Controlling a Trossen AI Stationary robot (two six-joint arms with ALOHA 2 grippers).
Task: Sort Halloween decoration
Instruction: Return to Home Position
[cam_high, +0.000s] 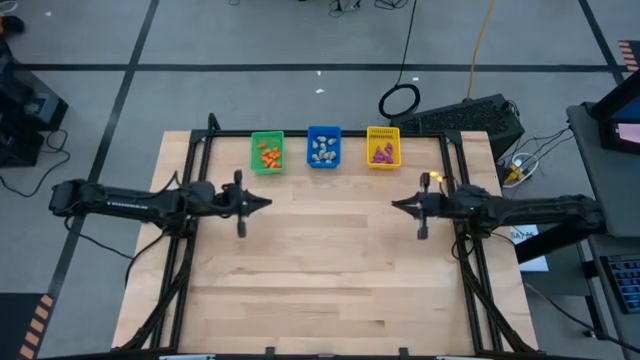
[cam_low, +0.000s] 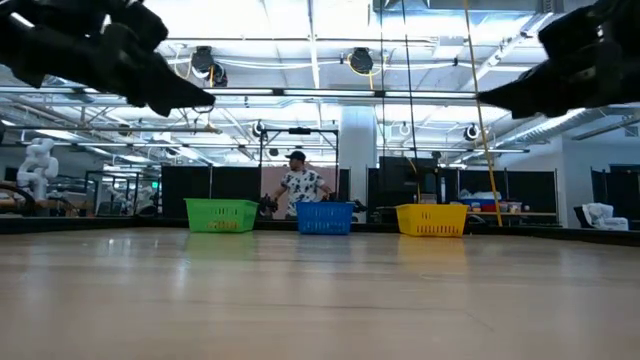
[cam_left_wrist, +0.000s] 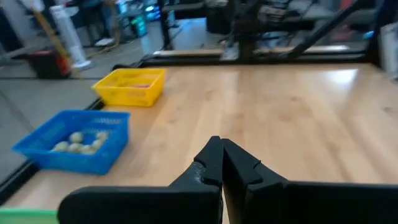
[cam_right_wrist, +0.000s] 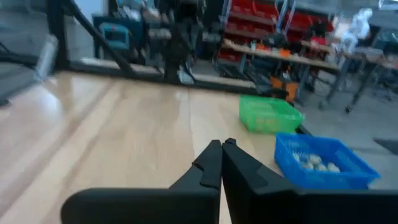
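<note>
**Trinkets all in bins, both arms out at the sides**

The table (cam_high: 330, 270) shows only bare wood between the arms. The left gripper (cam_high: 266, 203) hangs at 9 o'clock and the right gripper (cam_high: 396, 205) at 3 o'clock. Their tips point at each other, and each pair of fingers is pressed together, holding nothing.

Along the 12 o'clock edge stand the green bin (cam_low: 221, 216), blue bin (cam_low: 325, 218) and yellow bin (cam_low: 431, 220). They hold the orange trinkets (cam_high: 268, 155), pale trinkets (cam_high: 322, 150) and purple trinkets (cam_high: 381, 153) respectively.

From either gripper the trinkets lie toward 12 o'clock, well apart. The left arm is nearer the green bin, the right nearer the yellow. The trinkets are too small to show a long axis. By my reading, nothing loose is left to pick up.
</note>
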